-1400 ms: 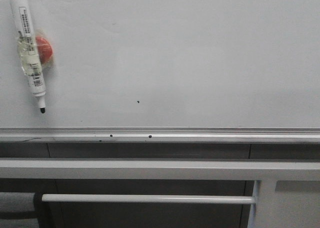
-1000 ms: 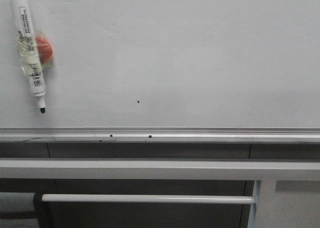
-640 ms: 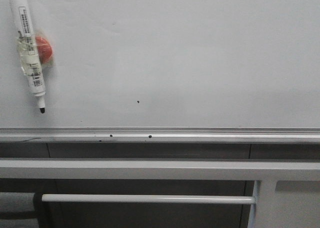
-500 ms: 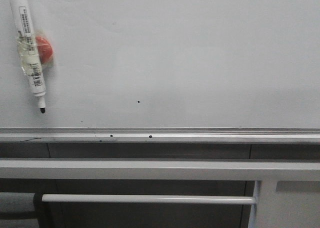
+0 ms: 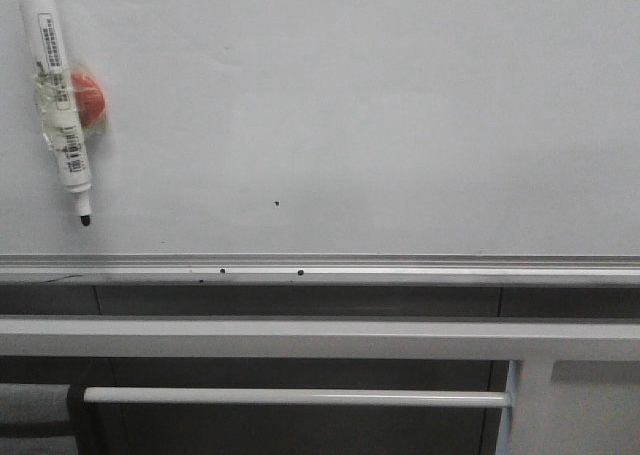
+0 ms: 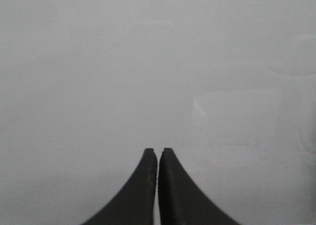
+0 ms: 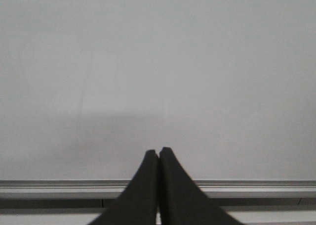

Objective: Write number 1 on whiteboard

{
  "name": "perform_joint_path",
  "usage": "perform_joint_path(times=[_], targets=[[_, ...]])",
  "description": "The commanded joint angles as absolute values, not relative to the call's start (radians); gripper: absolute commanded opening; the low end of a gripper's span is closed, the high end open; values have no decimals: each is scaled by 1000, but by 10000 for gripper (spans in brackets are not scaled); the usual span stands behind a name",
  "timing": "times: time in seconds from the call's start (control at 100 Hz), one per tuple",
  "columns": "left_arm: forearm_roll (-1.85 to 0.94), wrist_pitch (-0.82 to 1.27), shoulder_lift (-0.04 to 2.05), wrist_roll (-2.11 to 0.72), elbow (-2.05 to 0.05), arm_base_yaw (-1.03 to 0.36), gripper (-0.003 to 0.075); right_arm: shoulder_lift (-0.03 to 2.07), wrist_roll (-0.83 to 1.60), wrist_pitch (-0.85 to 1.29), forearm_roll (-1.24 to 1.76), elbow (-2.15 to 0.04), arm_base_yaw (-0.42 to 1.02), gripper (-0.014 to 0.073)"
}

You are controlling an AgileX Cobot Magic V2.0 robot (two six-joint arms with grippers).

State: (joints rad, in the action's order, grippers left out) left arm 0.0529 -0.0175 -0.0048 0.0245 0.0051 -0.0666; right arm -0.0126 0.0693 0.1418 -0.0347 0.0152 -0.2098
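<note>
Nearest the cameras, both grippers are showing in their wrist views: the left gripper [image 6: 157,151] is facing blank board with its jaws pressed together on nothing, and the right gripper [image 7: 158,150] is likewise closed and empty, pointing at the board just above its silver rail [image 7: 256,186]. Farther off, the whiteboard [image 5: 400,115] is filling the front view. A white marker [image 5: 60,105] is hanging at its left side, tip down, beside a red magnet [image 5: 88,101]. No number 1 is appearing anywhere, only small dark specks, so the writing seems not yet begun and the marker must first be picked up.
</note>
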Motion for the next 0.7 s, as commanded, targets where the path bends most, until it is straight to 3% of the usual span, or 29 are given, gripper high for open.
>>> perform_joint_path(times=[0.0, 0.28, 0.38, 0.54, 0.69], targets=[[44, -109, -27, 30, 12, -64, -20, -25, 76, 35, -46, 41, -214, -64], [32, -124, -27, 30, 12, -64, -20, -25, 33, -222, 12, 41, -214, -64], [-93, -170, -27, 34, 12, -64, -20, -25, -42, -256, 103, 33, -214, -64], [-190, -201, -23, 34, -5, -64, -20, -17, -201, -67, 108, -64, -214, -64], [-163, -46, 20, 34, -92, -64, -20, 41, -240, 135, 117, -200, -197, -64]])
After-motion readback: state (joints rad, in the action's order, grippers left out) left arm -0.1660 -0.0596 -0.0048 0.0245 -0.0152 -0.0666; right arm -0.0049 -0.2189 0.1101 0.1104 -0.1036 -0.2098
